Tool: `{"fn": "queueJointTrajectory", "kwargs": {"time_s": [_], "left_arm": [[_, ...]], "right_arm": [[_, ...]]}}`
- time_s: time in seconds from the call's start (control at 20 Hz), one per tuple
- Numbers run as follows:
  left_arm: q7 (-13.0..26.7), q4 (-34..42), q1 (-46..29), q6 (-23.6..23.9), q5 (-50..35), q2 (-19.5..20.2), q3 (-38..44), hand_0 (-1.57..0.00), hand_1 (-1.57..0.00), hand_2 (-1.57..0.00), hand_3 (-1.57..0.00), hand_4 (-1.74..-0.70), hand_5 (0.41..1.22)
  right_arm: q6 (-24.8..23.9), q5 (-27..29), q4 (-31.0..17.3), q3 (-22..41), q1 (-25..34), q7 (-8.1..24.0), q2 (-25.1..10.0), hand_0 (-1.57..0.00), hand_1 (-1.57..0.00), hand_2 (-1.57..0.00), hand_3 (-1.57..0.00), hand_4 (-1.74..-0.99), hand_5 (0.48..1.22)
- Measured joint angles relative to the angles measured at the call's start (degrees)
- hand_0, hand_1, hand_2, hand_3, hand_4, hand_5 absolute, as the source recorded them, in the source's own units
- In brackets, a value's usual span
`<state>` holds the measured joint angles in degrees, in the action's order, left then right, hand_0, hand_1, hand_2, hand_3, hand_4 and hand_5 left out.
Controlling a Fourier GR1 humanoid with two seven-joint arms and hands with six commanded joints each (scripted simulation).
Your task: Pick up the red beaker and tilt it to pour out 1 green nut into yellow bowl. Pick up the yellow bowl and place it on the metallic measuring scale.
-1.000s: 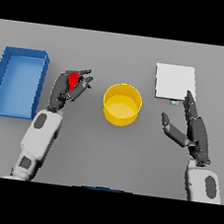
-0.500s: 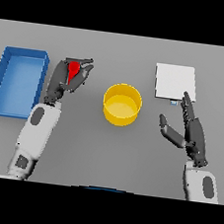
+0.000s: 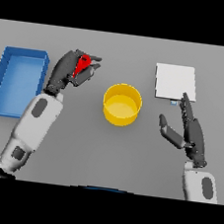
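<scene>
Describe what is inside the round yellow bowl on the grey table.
The round yellow bowl shows only its bare yellow floor; no green nut is visible in it. The small red beaker, held by the left hand, hides its own contents from this view.

I have a single view, from the robot's head, looking steeply down at the grey table (image 3: pixel 128 160) in front of it. My left is the picture's left. The frame takes in the table from a blue tray (image 3: pixel 18 80) at the left edge to a metallic measuring scale (image 3: pixel 175 82) on the right, a yellow bowl (image 3: pixel 122 104) near the middle. Both arms enter from the lower edge. With no second view, nothing overlaps.
</scene>
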<state>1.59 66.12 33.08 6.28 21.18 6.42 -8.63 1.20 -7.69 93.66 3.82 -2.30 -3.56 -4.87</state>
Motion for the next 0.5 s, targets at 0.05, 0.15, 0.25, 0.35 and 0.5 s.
{"fn": "queueJointTrajectory", "kwargs": {"time_s": [0.05,0.15,0.25,0.35,0.5], "left_arm": [[1.7,-0.8,1.6,-0.7,2.0,1.2,-1.7,-1.57,-1.57,-1.57,-1.57,-1.69,1.124],[3.1,-1.7,4.3,-2.0,6.3,3.6,-5.8,-1.57,-1.57,-1.57,-1.57,-1.71,1.133],[4.7,-2.1,6.8,-3.8,10.3,5.7,-9.9,-1.57,-1.57,-1.57,-1.57,-1.72,1.145],[6.3,-3.3,9.0,-6.5,14.1,7.4,-14.2,-1.57,-1.57,-1.57,-1.57,-1.73,1.172],[6.2,-6.1,13.3,-11.6,17.7,9.3,-19.3,-1.57,-1.57,-1.57,-1.57,-1.73,1.196]], "right_arm": [[0.2,0.7,-0.2,-0.4,0.6,0.3,0.0,0.0,0.0,0.0,0.0,-1.274,0.688],[0.3,0.9,0.0,-0.8,0.4,0.3,-0.4,0.0,0.0,0.0,0.0,-1.276,0.689],[0.0,0.1,1.1,0.0,-0.4,0.3,-0.2,0.0,0.0,0.0,0.0,-1.284,0.692],[-0.3,-0.5,0.6,0.2,0.0,0.5,0.2,0.0,0.0,0.0,0.0,-1.29,0.695],[-0.6,-1.2,0.8,0.4,0.2,1.3,-0.2,0.0,0.0,0.0,0.0,-1.29,0.694]]}}
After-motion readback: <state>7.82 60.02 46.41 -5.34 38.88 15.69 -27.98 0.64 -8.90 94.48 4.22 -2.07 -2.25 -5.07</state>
